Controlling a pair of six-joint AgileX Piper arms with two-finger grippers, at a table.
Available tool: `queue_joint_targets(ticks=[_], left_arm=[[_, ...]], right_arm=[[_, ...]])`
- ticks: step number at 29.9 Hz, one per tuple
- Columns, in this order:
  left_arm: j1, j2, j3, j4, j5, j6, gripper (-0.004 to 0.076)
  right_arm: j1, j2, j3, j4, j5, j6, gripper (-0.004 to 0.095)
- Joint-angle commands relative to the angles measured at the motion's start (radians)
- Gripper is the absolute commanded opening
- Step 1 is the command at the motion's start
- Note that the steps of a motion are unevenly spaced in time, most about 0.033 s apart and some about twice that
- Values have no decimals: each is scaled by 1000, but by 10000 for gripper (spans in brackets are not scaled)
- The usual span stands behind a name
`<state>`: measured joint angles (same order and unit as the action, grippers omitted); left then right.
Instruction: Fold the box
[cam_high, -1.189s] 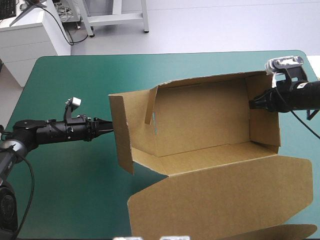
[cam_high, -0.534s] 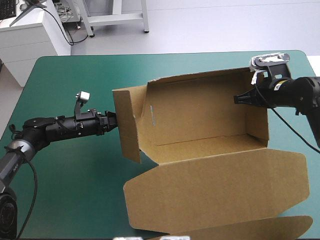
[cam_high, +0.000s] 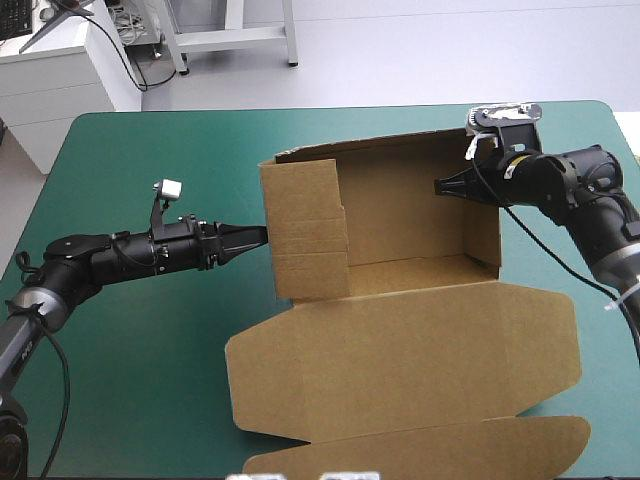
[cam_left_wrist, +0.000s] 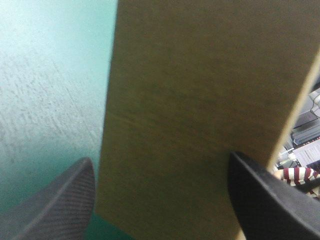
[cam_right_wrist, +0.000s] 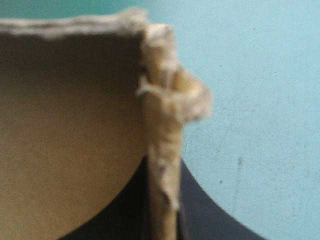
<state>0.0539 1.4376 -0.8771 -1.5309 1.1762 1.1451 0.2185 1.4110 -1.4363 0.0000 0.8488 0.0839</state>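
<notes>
The brown box (cam_high: 410, 230) stands mid-table as an open tray, its back and end walls raised and its lid (cam_high: 400, 360) lying flat toward the front edge. The left end flap (cam_high: 305, 230) is folded inward over the left end of the opening. My left gripper (cam_high: 262, 233) touches the flap's outer face. In the left wrist view its fingers are open (cam_left_wrist: 160, 159), with the brown panel (cam_left_wrist: 200, 110) filling the gap just ahead. My right gripper (cam_high: 438, 187) is at the right end wall's top edge. The right wrist view shows it shut (cam_right_wrist: 164, 167) on that frayed board edge (cam_right_wrist: 162, 115).
The lid's tuck flap (cam_high: 430, 450) reaches the table's front edge. Bare teal-green cover (cam_high: 150, 160) stretches to the left of the box and along the far edge. More cover (cam_right_wrist: 260, 100) lies beyond the right wall.
The box slid left and turned squarer. The left end flap swung from sticking outward to folded inward over the opening. My right gripper moved left with the wall; my left gripper advanced to the flap.
</notes>
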Motion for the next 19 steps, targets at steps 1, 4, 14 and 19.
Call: queue_joint_targets(ticks=[1,4,14,19], left_arm=[[-36,-38,-45,-93,124,17,530],[-60,-38,-78,-93,119,28,530],[-217,-38,-206,8,-114,-33,530],[-349,-38,-288,262,-402,-245,530]], right_arm=[[3,-29,-31,0,-82,42,-11],[3,-27,-31,-7,-87,46,-11],[3,-22,-31,0,-88,50,-11],[3,-22,-31,0,-90,61,-11]])
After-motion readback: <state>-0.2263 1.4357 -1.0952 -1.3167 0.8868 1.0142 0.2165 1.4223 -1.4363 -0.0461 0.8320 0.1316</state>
